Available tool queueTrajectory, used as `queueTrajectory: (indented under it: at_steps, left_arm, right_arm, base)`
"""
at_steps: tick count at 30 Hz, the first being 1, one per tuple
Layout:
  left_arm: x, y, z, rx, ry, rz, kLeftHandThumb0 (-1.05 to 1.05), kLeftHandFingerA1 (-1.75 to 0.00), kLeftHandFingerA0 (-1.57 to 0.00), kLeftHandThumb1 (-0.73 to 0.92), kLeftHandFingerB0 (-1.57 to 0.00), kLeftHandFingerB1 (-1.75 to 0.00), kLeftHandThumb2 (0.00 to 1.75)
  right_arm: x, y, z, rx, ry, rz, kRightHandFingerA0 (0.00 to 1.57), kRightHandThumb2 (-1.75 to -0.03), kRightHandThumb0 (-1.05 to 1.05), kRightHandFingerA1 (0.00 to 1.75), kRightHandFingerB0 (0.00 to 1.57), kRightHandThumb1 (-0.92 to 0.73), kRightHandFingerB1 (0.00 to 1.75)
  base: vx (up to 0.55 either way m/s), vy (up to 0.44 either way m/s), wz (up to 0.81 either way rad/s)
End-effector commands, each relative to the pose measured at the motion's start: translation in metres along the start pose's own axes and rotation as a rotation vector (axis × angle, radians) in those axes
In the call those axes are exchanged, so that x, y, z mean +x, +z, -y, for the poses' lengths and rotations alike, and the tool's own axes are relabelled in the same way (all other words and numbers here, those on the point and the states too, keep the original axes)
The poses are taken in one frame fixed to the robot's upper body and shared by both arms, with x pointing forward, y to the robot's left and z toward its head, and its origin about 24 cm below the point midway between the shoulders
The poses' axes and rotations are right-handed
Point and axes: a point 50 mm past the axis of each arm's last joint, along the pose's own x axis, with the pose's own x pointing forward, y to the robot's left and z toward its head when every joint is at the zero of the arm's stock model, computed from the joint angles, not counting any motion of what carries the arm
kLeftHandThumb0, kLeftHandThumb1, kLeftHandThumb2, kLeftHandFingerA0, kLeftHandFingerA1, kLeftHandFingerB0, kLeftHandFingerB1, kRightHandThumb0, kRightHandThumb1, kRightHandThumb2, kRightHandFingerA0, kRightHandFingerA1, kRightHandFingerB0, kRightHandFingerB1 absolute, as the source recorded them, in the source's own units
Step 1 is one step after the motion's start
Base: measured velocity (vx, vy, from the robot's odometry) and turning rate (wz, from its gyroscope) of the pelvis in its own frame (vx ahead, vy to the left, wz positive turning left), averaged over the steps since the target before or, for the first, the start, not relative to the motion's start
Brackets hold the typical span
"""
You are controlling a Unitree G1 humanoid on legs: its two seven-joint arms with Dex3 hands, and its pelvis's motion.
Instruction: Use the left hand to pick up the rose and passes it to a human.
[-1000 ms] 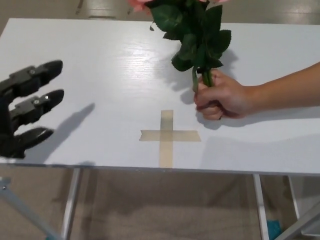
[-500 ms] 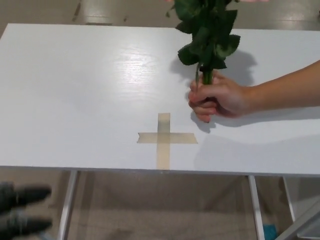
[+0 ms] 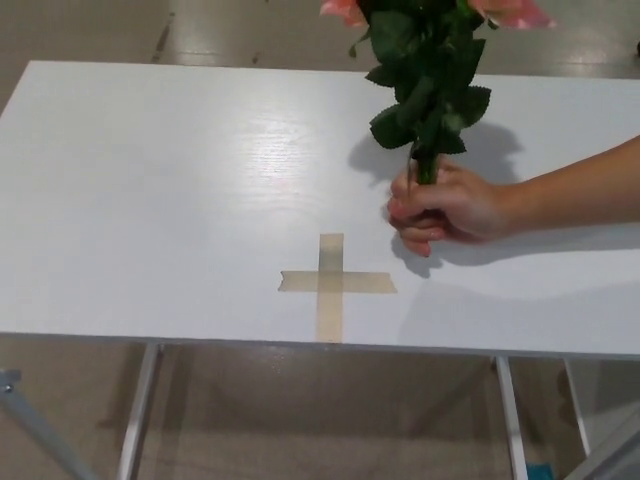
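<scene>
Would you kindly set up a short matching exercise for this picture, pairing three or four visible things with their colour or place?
Things:
1. rose leaves
2. tape cross
3. person's hand
4. table

Descriptions:
A. white, bearing everything
B. closed around the stems
C. tan, near the table's front edge
D. dark green, above the fist

Pairs: 1-D, 2-C, 3-B, 4-A

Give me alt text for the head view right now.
A person's hand holds a bunch of pink roses upright by the stems above a white table, just beyond a tape cross. Neither robot hand shows.
</scene>
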Motion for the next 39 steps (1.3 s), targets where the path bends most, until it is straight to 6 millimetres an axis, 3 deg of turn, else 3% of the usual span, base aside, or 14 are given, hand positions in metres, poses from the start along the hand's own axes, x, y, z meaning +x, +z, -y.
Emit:
queueTrajectory:
  at_steps: [1, 4, 5, 6, 9, 10, 11, 23, 39]
  left_arm:
    - [0.053, -0.025, -0.016, 0.125, 0.398, -0.287, -0.75, -0.31, -0.23, 0.6, -0.25, -0.29, 0.59]
    - [0.054, -0.025, -0.017, 0.121, 0.412, -0.293, -0.75, -0.31, -0.23, 0.6, -0.25, -0.29, 0.59]
    - [0.055, -0.04, -0.012, 0.026, 0.525, -0.328, -0.72, -0.34, -0.34, 0.58, -0.27, -0.3, 0.59]
    - [0.056, -0.046, -0.009, -0.012, 0.573, -0.347, -0.72, -0.34, -0.34, 0.58, -0.27, -0.3, 0.59]
    - [0.055, -0.056, -0.002, 0.102, 0.586, -0.414, -0.74, -0.34, -0.37, 0.58, -0.28, -0.3, 0.59]
    - [0.055, -0.054, -0.005, 0.14, 0.55, -0.422, -0.8, -0.45, -0.34, 0.49, -0.24, -0.4, 0.82]
    - [0.053, -0.054, -0.005, 0.143, 0.544, -0.417, -0.76, -0.35, -0.42, 0.58, -0.28, -0.3, 0.59]
    - [0.058, -0.044, -0.008, 0.231, 0.472, -0.38, -0.76, -0.35, -0.42, 0.58, -0.28, -0.3, 0.59]
    - [0.057, -0.044, -0.009, 0.208, 0.487, -0.356, -0.74, -0.35, -0.42, 0.58, -0.28, -0.3, 0.58]
  right_arm:
    - [-0.002, -0.014, -0.002, -0.017, -0.006, -0.05, 0.63, -0.64, -0.55, 0.59, 0.48, -0.79, 0.37]
    - [-0.002, -0.014, -0.002, -0.016, -0.005, -0.051, 0.63, -0.64, -0.55, 0.59, 0.48, -0.79, 0.37]
    - [-0.003, -0.015, -0.005, -0.011, 0.0, -0.052, 0.63, -0.64, -0.55, 0.58, 0.48, -0.79, 0.37]
    - [-0.003, -0.016, -0.006, -0.009, 0.003, -0.052, 0.63, -0.64, -0.55, 0.58, 0.48, -0.79, 0.37]
    - [-0.003, -0.015, -0.006, -0.007, 0.001, -0.046, 0.63, -0.64, -0.55, 0.58, 0.49, -0.79, 0.37]
    - [-0.001, -0.007, -0.005, 0.0, 0.004, -0.028, 0.63, -0.64, -0.56, 0.58, 0.5, -0.79, 0.37]
    - [-0.001, -0.007, -0.004, 0.001, 0.005, -0.025, 0.63, -0.64, -0.56, 0.58, 0.5, -0.79, 0.37]
    - [0.001, 0.005, 0.0, 0.009, 0.003, 0.004, 0.64, -0.64, -0.56, 0.58, 0.51, -0.79, 0.38]
    - [0.002, 0.007, -0.001, 0.006, 0.004, 0.0, 0.63, -0.64, -0.56, 0.58, 0.5, -0.79, 0.38]
  base:
    - [0.0, 0.0, 0.0]
    - [0.0, 0.0, 0.0]
    - [0.0, 0.0, 0.0]
    - [0.0, 0.0, 0.0]
    - [0.0, 0.0, 0.0]
    - [0.0, 0.0, 0.0]
    - [0.0, 0.0, 0.0]
    - [0.0, 0.0, 0.0]
    - [0.0, 0.0, 0.0]
